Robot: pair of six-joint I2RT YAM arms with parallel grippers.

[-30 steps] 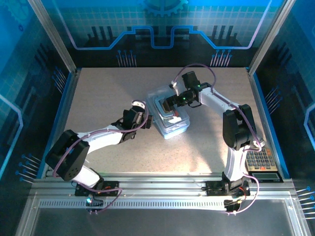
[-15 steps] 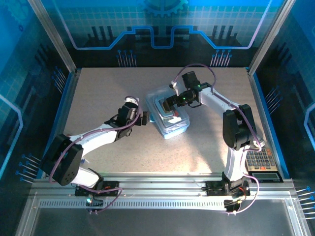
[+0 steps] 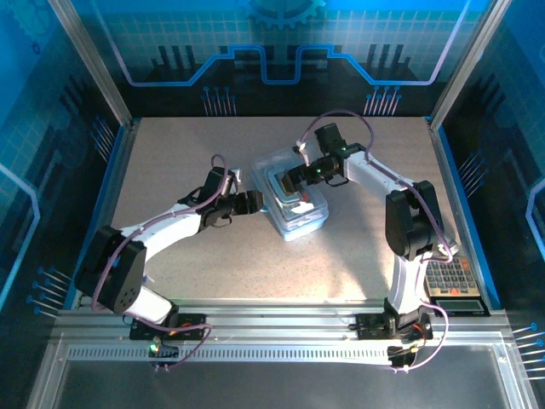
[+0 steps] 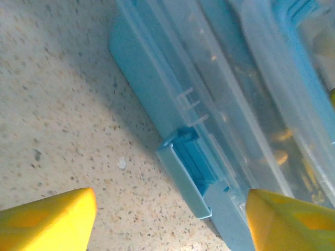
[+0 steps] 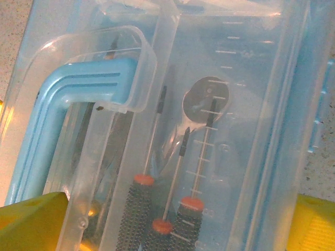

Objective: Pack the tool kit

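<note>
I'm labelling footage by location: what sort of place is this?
Probably a robotics lab cell: left arm and right arm bolted at a speckled table, inside an aluminium frame with blue circuit-print panels.

White arms (image 3: pixel 174 228), black joints (image 3: pixel 409 223), purple cables (image 3: pixel 345 113), yellow-fingered hands (image 4: pixel 170 219)

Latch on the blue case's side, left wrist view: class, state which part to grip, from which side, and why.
Grip the latch by its free outer flap, coming from the table side. It stands swung out from the case wall with a gap behind, so one finger could likely slip in.
</note>
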